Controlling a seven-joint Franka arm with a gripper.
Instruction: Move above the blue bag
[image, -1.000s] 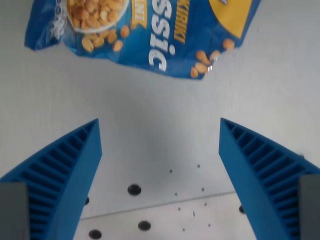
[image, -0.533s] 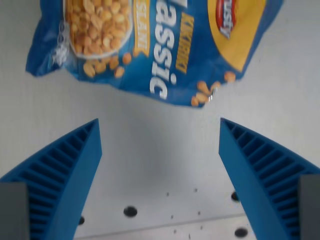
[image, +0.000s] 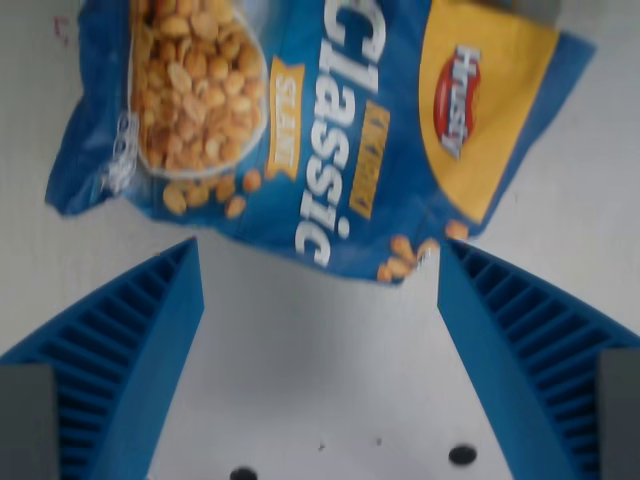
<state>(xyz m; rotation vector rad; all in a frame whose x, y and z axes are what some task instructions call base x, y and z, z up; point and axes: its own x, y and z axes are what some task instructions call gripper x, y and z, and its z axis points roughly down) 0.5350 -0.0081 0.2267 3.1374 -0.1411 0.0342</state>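
Note:
A blue snack bag (image: 310, 120) with peanuts pictured, white "Classic" lettering and a yellow corner lies flat on the white table, filling the upper half of the wrist view. My gripper (image: 320, 262) is open, its two blue ribbed fingers (image: 120, 350) spread wide at the lower left and lower right. The bag's bottom edge reaches down to about the level of the fingertips, between them. Nothing is held between the fingers.
The white table surface (image: 320, 380) has small dark holes (image: 462, 455) and specks near the view's bottom edge. A grey shape (image: 530, 8) shows at the top right, beyond the bag.
The camera has moved toward the bag: the bag has slid down the view and more of it shows, while the table holes have dropped toward the bottom edge. The fingers stay equally spread.

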